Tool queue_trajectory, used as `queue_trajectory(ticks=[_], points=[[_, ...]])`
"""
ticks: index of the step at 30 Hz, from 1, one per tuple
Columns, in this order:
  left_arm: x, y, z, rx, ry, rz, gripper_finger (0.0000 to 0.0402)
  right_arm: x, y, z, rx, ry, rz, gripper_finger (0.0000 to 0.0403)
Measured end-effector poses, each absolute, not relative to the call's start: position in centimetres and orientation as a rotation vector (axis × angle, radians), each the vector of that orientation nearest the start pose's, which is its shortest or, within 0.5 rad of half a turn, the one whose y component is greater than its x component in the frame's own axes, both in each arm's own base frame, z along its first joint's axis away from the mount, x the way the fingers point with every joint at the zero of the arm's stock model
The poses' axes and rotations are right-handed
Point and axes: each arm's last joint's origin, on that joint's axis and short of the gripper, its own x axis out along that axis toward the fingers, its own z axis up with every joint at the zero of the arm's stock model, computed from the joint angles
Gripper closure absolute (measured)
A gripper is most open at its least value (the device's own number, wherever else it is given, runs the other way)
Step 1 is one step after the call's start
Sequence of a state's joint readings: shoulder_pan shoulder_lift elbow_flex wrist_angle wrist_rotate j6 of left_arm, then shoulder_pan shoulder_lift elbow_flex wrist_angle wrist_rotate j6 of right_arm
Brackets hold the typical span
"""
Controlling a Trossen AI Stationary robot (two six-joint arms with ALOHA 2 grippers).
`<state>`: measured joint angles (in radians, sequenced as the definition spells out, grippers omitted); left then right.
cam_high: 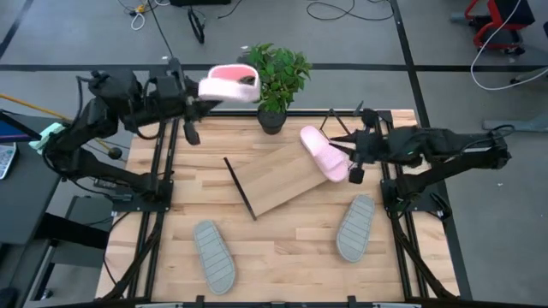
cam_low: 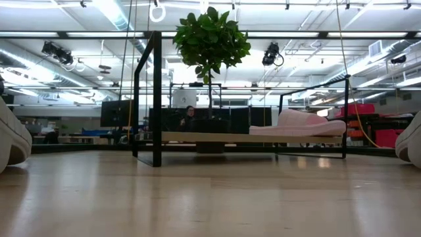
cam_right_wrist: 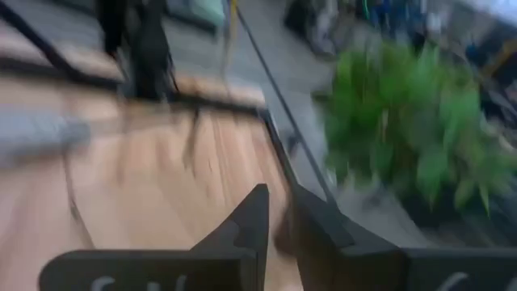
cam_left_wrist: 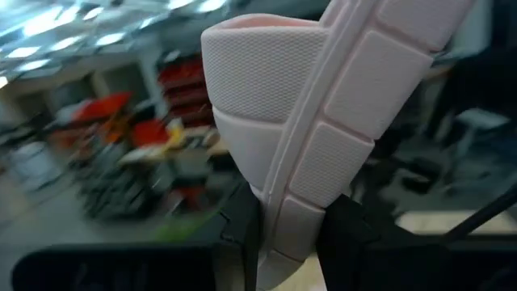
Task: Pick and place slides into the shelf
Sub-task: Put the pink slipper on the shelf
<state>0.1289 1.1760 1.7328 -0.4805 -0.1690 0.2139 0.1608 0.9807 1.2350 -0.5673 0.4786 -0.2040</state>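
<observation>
Pink slide (cam_high: 229,83) clamped in left tool (cam_high: 202,89), above table edge

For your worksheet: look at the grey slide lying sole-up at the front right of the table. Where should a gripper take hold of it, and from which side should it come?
The grey slide lies flat, sole up, with bare tabletop all round it. It is probably best taken across its narrow waist, coming straight down from above with one finger on each long edge. The right gripper is the nearer one.
</observation>
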Motion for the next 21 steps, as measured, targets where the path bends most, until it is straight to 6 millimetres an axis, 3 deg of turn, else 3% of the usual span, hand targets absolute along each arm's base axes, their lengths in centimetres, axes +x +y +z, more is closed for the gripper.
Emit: queue_trajectory(ticks=[7,14,21], points=[[22.1,2.6,50.2,0.163,-0.130,0.181,0.0310,17.2,2.1,44.2,-0.333,0.052,-0.055,0.0348],[24.5,2.2,46.4,0.116,-0.368,-0.042,0.0310,17.3,2.5,44.2,-0.372,0.027,0.051,0.0348],[24.7,2.2,40.7,0.041,-0.604,-0.139,0.0310,17.7,2.8,44.5,-0.448,-0.033,0.127,0.0348]])
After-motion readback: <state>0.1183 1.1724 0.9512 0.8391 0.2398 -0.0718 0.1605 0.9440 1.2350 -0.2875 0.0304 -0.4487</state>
